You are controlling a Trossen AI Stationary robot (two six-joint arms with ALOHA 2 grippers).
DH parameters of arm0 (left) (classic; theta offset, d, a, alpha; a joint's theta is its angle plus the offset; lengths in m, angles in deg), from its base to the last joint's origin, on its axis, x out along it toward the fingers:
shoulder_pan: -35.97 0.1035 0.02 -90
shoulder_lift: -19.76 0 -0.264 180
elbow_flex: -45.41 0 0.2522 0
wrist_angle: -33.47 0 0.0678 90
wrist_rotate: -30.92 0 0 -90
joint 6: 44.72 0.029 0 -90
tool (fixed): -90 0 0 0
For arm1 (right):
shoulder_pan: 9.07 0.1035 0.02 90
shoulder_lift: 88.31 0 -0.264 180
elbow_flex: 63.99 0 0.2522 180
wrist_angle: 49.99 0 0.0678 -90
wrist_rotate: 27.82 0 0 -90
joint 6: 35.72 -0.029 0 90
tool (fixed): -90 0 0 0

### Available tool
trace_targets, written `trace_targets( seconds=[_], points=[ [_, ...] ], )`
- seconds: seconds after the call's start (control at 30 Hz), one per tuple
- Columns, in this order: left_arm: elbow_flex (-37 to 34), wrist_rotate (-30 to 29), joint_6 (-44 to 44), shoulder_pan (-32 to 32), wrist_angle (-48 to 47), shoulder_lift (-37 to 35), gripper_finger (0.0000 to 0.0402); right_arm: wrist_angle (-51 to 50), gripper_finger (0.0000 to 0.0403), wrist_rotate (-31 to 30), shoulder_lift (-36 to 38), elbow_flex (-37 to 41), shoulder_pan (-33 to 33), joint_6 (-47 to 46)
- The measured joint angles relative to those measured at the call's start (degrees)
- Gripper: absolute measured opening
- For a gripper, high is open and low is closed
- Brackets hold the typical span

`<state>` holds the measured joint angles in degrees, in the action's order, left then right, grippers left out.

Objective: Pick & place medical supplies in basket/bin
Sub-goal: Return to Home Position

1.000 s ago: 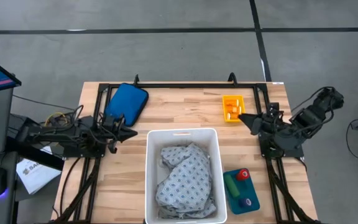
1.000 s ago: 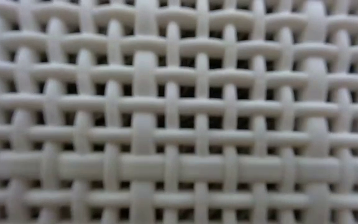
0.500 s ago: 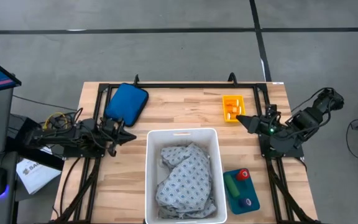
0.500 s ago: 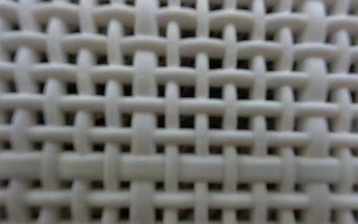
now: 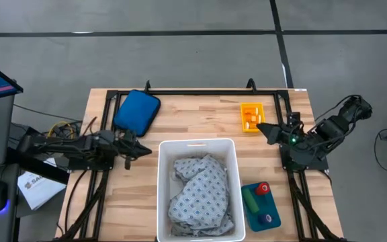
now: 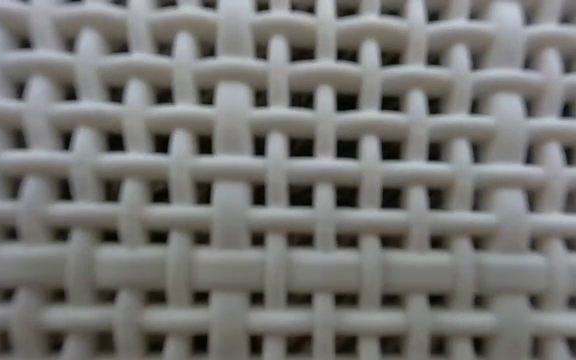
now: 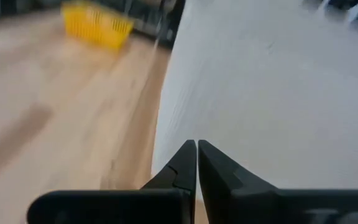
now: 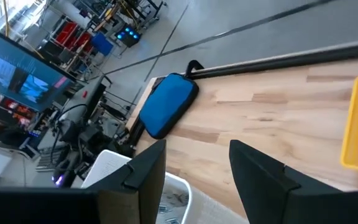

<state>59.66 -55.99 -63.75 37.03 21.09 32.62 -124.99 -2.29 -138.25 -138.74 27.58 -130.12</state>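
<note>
Table: the wooden table fills the middle of the high view, and no supplies lie loose on it.
White bin: the white bin sits at the lower middle of the high view. Its woven wall fills the whole low view.
Gown: the grey-white dotted gown lies bunched up inside the white bin. This part looks done.
Blue pouch: a blue pouch lies on the table at the upper left, outside every bin. I cannot tell if it belongs to the job.
Blue tray: a blue tray sits at the lower right.
Yellow bin: the small yellow bin sits at the upper right.
Cylinders: the red, green and purple cylinders lie in the blue tray.
Pill bottles: the orange pill bottles lie in the yellow bin.
Left gripper: the left gripper is at the left, just beside the white bin. Its jaws are pressed together and hold nothing.
Right gripper: the right gripper is at the right, near the yellow bin. Its jaws are partly open and hold nothing.
What is left: the sorting looks finished; only parking the arms seems left.
Writing: a paper at the far left has letters too small to read. No other labels show.
</note>
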Motion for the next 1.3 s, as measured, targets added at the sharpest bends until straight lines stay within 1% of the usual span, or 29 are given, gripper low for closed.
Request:
trace_targets(
  seconds=[0.07,0.2,0.3,0.37,0.5,0.57,0.63,0.73,0.83,0.9,0.97,1.03,1.17,1.2,1.23,1.3],
  points=[
    [-0.01,0.12,-2.76,0.0,0.2,3.59,0.0008,0.32,0.0173,-0.25,0.18,0.0,-0.03,2.28],
    [-0.13,0.18,-3.28,0.0,2.05,10.03,0.0006,0.88,0.0173,-1.38,1.42,0.0,0.01,8.31],
    [-0.13,0.16,-3.31,0.0,3.01,13.52,0.0005,2.47,0.0173,-1.16,2.92,0.0,0.02,14.17],
    [-0.13,0.13,-3.31,0.0,3.13,15.43,0.0006,6.11,0.0173,0.38,4.13,0.0,0.02,21.15],
    [-0.13,0.08,-3.32,0.0,3.4,18.02,0.0009,16.7,0.0173,5.26,6.3,0.0,-0.47,39.29],
    [-0.13,-0.06,-3.32,0.0,3.43,18.77,0.001,21.1,0.0173,8.53,6.58,0.0,-1.65,49.28],
    [-0.13,-0.06,-3.32,0.0,3.49,19.28,0.001,23.8,0.0173,11.57,6.59,0.0,-3.61,56.81],
    [-0.13,-0.06,-3.32,0.0,3.49,19.51,0.001,24.41,0.0173,18.22,6.55,0.0,-7.88,63.27],
    [-0.13,-0.06,-3.32,0.0,3.5,19.48,0.0011,24.66,0.0173,25.99,6.07,0.75,-12.94,66.87],
    [-0.13,-0.06,-3.32,0.0,3.52,19.48,0.0011,27.3,0.0173,30.93,5.36,1.94,-16.36,69.91],
    [-0.13,-0.06,-3.32,0.0,3.52,19.47,0.001,32.66,0.0173,37.45,5.27,4.48,-19.55,74.02],
    [-0.13,-0.06,-3.34,0.0,3.53,19.46,0.001,41.88,0.0173,44.38,5.45,8.68,-22.79,77.47],
    [-0.13,-0.06,-3.32,0.0,3.54,19.46,0.0012,60.84,0.0173,60.33,6.94,20.58,-29.99,77.89],
    [-0.13,-0.06,-3.34,0.0,3.54,19.46,0.0012,64.56,0.0173,63.09,7.21,23.44,-31.64,77.59],
    [-0.13,-0.06,-3.32,0.0,3.54,19.46,0.0011,66.42,0.0173,64.57,7.72,26.3,-33.03,77.47],
    [-0.13,-0.06,-3.34,0.0,3.56,19.46,0.001,67.87,0.0173,65.09,9.09,30.87,-35.08,77.46]
  ],
)
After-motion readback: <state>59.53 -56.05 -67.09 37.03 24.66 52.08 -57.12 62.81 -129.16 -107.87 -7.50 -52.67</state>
